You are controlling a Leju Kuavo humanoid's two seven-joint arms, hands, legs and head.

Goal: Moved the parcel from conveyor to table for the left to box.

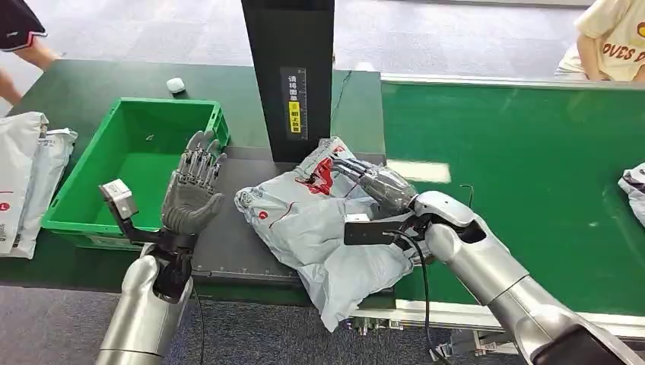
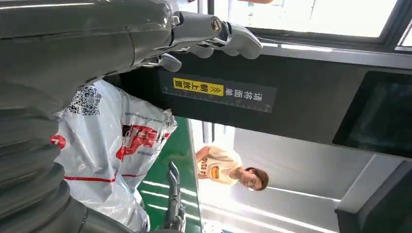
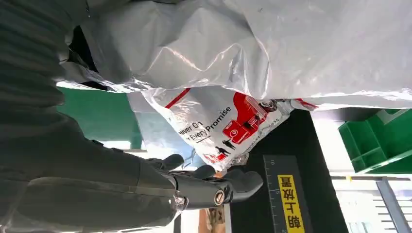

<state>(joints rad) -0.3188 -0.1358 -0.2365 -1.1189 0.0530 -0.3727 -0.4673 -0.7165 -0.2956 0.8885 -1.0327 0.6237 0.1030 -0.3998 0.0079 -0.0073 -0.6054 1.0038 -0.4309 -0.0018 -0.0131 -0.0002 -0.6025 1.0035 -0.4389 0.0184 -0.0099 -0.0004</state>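
Note:
The parcel (image 1: 304, 220), a crumpled grey plastic mailer with red print, lies on the black table (image 1: 228, 243) in front of the black pillar, one corner hanging over the front edge. My right hand (image 1: 373, 182) rests on top of the parcel with fingers stretched toward the pillar and nothing gripped. In the right wrist view the parcel (image 3: 218, 48) bulges beside my right hand (image 3: 204, 182), whose thumb and fingers are apart. My left hand (image 1: 194, 186) is raised upright, fingers spread, left of the parcel beside the green bin (image 1: 84, 175). The left wrist view shows my left hand (image 2: 209, 36) empty near the parcel (image 2: 107, 141).
The green conveyor (image 1: 517, 175) runs to the right, with another parcel (image 1: 635, 186) at its edge. The black pillar (image 1: 293, 76) stands on the table. Grey mailers (image 1: 23, 175) lie left of the bin. A person (image 1: 608, 38) sits at the far right, another (image 1: 19, 34) stands at the far left.

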